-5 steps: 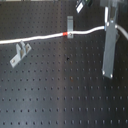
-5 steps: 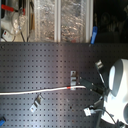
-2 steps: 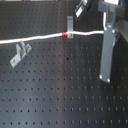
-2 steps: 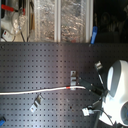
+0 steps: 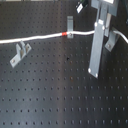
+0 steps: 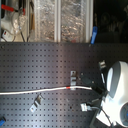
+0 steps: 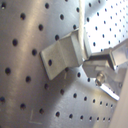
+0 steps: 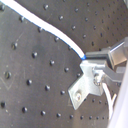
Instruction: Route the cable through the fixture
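The white cable [image 5: 40,38] runs across the black board, its red-orange band [image 5: 65,34] beside a narrow upright clip. It also shows in the second exterior view [image 6: 35,92]. My gripper [image 5: 101,35] is shut on the cable to the right of the band in the first exterior view. The pale grey fixture [image 5: 111,43] stands just beyond it. In both wrist views the fixture [image 7: 62,57] [image 8: 84,89] sits right by my fingertips, and the cable [image 8: 45,27] meets its top edge. I cannot tell whether the cable sits between the prongs. In the second exterior view the arm hides the fixture.
A narrow upright clip [image 5: 70,23] stands behind the band. A pale U-topped clip [image 5: 19,53] stands at the first exterior view's left. A long grey bar [image 5: 95,62] hangs from my gripper. Another small bracket [image 6: 102,64] sits by the white arm [image 6: 118,90].
My gripper and the grey bar have shifted a little toward the first exterior view's left, the cable still held. The clips have not moved.
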Available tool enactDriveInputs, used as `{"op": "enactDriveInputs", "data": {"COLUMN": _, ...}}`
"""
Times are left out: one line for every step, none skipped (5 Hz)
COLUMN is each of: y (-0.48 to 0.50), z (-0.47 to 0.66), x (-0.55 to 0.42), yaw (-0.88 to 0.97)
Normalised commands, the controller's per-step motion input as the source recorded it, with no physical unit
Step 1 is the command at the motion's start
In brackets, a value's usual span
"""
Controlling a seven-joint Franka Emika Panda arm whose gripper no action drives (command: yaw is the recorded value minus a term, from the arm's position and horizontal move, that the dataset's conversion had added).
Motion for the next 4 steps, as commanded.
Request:
{"op": "enactDriveInputs", "data": {"y": 0.093, "z": -0.34, "x": 0.056, "yaw": 0.30}}
{"op": "enactDriveInputs", "data": {"y": 0.068, "z": -0.58, "x": -0.103, "yaw": 0.46}}
{"op": "enactDriveInputs", "data": {"y": 0.131, "z": -0.48, "x": -0.088, "yaw": 0.48}}
{"op": "enactDriveInputs", "data": {"y": 0.024, "z": -0.02, "x": -0.012, "yaw": 0.24}}
